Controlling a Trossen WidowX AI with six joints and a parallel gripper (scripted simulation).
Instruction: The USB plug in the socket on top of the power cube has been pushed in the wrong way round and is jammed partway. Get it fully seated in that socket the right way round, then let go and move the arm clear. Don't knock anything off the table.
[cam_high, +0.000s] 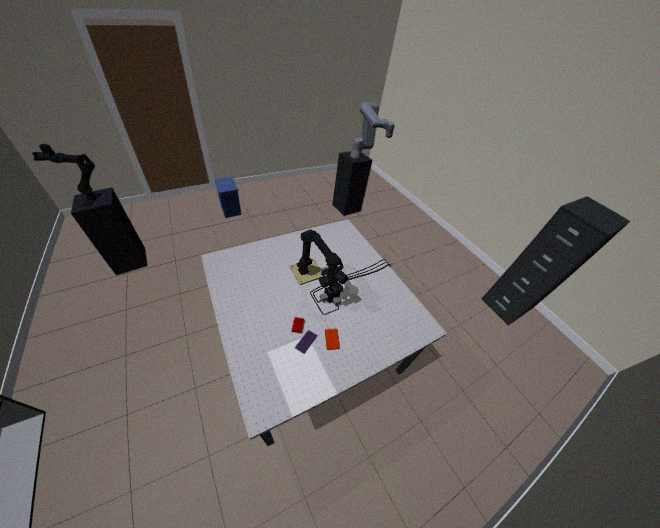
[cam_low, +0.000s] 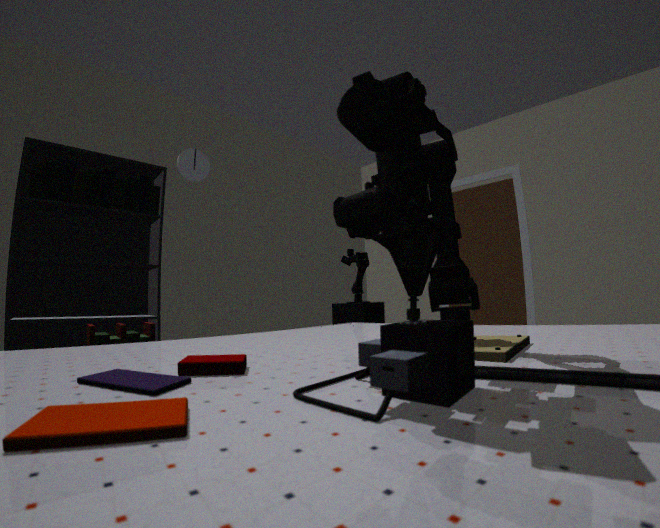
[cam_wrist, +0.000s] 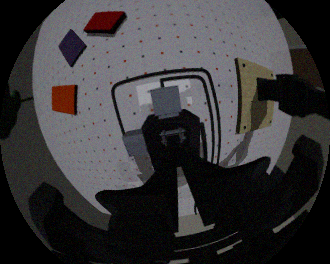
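Observation:
The black power cube (cam_low: 440, 355) (cam_high: 336, 300) stands on the white dotted table (cam_low: 330, 484) near the arm's base. My gripper (cam_low: 412, 309) (cam_wrist: 175, 151) (cam_high: 332, 292) points straight down over the cube's top and is shut on the small dark USB plug (cam_low: 412, 316). The plug stands upright with its lower end at the top socket. How deep it sits and which way round it faces I cannot tell. In the wrist view my fingers hide the socket. Grey plugs (cam_low: 397, 369) (cam_wrist: 164, 100) stick out of the cube's sides.
A black cable loop (cam_low: 335, 404) (cam_wrist: 116, 101) lies left of the cube, and more cable (cam_low: 550, 372) runs off right. Flat red (cam_low: 211, 363) (cam_wrist: 104, 21), purple (cam_low: 132, 380) (cam_wrist: 71, 46) and orange (cam_low: 99, 421) (cam_wrist: 64, 98) tiles lie to the left. The tan base plate (cam_low: 500, 346) (cam_wrist: 250, 95) is behind.

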